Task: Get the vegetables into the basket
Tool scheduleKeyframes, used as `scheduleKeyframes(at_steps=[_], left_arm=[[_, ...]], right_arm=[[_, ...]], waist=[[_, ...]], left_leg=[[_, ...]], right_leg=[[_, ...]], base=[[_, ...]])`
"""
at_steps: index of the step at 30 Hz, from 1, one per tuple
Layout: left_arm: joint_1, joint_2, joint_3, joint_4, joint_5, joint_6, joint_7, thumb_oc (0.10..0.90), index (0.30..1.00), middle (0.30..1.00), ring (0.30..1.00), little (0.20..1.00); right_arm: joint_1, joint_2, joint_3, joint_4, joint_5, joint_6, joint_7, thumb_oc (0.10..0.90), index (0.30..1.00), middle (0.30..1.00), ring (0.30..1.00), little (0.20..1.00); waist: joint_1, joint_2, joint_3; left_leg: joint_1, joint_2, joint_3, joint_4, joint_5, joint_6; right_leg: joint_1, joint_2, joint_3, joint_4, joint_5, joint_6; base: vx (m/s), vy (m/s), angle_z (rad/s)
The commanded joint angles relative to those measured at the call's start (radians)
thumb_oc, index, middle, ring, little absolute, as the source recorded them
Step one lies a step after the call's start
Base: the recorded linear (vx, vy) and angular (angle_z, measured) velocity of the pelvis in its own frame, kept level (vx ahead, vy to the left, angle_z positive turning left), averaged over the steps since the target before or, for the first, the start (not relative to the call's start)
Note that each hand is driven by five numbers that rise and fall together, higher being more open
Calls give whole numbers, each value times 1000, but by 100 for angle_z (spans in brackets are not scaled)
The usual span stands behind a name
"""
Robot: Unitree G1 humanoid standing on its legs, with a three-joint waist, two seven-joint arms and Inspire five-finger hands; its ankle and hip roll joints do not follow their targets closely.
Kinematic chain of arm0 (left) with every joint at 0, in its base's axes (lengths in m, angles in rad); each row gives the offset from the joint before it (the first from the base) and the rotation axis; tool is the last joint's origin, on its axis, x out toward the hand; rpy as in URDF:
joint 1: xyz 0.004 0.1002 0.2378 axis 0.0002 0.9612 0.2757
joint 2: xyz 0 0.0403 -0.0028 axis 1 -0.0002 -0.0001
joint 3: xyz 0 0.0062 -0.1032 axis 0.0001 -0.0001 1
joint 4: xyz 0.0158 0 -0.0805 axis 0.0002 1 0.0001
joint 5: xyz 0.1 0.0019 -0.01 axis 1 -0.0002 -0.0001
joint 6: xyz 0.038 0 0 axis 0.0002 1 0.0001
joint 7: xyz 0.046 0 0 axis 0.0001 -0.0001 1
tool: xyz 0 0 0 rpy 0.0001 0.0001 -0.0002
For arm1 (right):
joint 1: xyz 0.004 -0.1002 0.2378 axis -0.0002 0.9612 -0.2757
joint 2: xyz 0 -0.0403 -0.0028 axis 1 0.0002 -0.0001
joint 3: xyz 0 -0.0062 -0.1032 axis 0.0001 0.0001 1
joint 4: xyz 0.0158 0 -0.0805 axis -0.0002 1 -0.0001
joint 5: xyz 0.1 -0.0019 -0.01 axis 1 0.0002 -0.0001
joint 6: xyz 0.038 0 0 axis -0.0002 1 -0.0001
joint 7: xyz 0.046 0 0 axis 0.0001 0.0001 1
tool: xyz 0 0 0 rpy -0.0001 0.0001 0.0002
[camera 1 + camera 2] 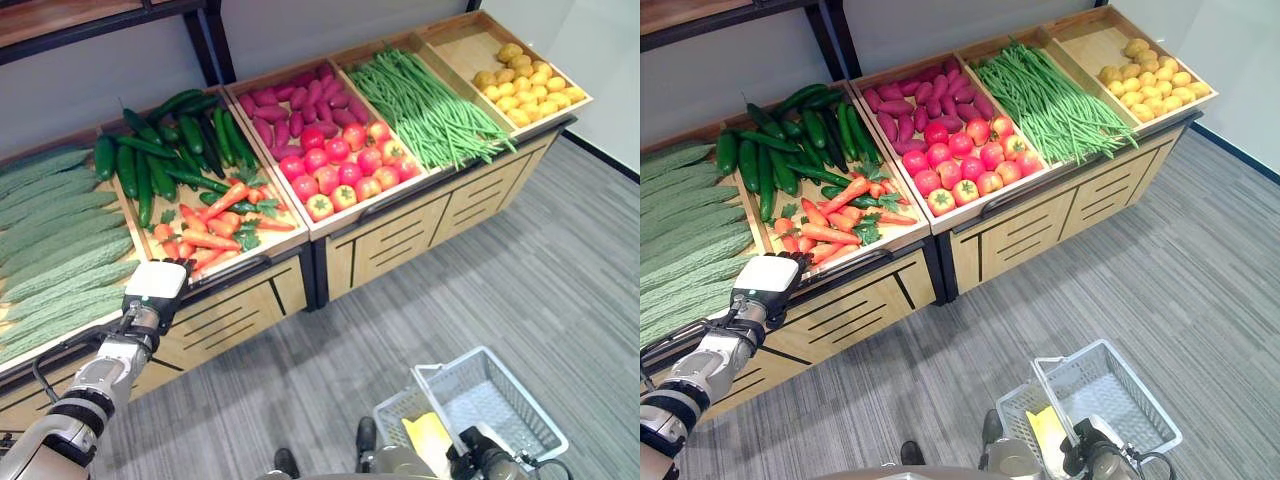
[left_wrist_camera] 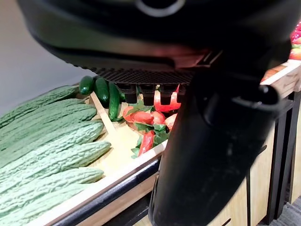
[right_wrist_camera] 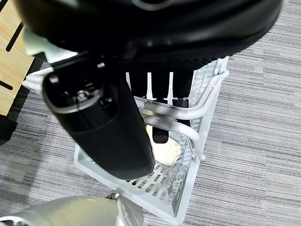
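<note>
Nearest the head camera, the white plastic mesh basket (image 1: 500,400) hangs low over the grey carpet, its white wire handle (image 3: 174,117) running under the curled fingers of the right hand (image 3: 160,89), which wrap round it; below those fingers a pale yellow item (image 3: 164,149) lies on the basket floor, too unclear to name

Further out, the left hand (image 1: 157,285) hovers at the front lip of the wooden display crate (image 1: 265,255), and its wrist view shows its fingers (image 2: 146,92) straight and side by side, holding nothing. Just past those fingertips lie the orange carrots with green tops (image 1: 215,225); beyond the carrots sit the dark green cucumbers (image 1: 165,150), and to the outer side of the fingers, across a wooden divider, the pale green bumpy bitter gourds (image 1: 60,250). Well away across the stand are red tomatoes (image 1: 345,165), purple sweet potatoes (image 1: 290,105), long green beans (image 1: 430,100) and yellow potatoes (image 1: 525,80)

The step in hand looks like reaching for a carrot. To do it well, I would carry the fingers forward over the lip, pick one carrot lying on top and clear of its neighbours' leaves, come down across its thick middle, and close thumb against fingers before lifting; the basket should be kept level and brought nearer the crate so the carry is short
</note>
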Motion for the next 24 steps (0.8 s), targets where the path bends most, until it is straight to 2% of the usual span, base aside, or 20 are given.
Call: scheduleKeyframes(at_steps=[1,7,11,14,17,21,24], left_arm=[[-81,143,134,-66,-3,39,81,900,1000,1000,1000,1000],[-108,172,156,-70,-18,45,94,900,1000,1000,1000,1000],[-236,213,97,84,-44,67,92,900,1000,1000,1000,1000],[-289,242,61,117,-49,71,84,900,1000,1000,1000,1000],[-338,245,21,186,-66,77,79,900,1000,1000,1000,1000],[-407,211,-20,346,-117,101,57,900,1000,1000,1000,1000],[-418,205,-33,385,-126,101,42,900,1000,1000,1000,1000]], right_arm=[[-21,33,16,32,-15,-21,1,400,300,300,300,300],[-33,32,22,41,-28,-18,1,400,300,300,300,300],[-36,24,46,46,-37,-19,2,400,300,300,300,300],[-38,19,59,53,-47,-18,5,400,300,300,300,300],[-46,10,62,55,-47,-17,4,400,300,300,300,300],[-57,-1,62,58,-41,-6,-1,400,300,300,300,300],[-66,-5,65,58,-39,-2,0,400,300,300,300,300]], waist=[[6,-54,-22],[5,-42,-39],[-9,-31,-51],[-15,-29,-49],[-19,-28,-41],[-21,-24,-26],[-22,-20,-18]], left_leg=[[58,-67,-5,0,-175,27],[72,-68,-13,0,-177,25],[75,-68,-5,0,-175,22],[70,-66,0,0,-173,20],[58,-66,3,0,-169,19],[17,-64,9,0,-156,17],[-6,-63,7,0,-146,12]], right_leg=[[99,-70,38,-66,-41,137],[120,-71,30,-66,-51,134],[120,-69,36,-66,-51,134],[113,-68,41,-66,-47,136],[97,-67,48,-66,-41,139],[54,-65,57,-66,-31,139],[32,-64,58,-66,-30,136]], base=[[0,0,0],[-5,-12,6],[-1,-4,2],[36,1,-1],[17,3,-5],[40,3,-12],[47,-3,-4]])
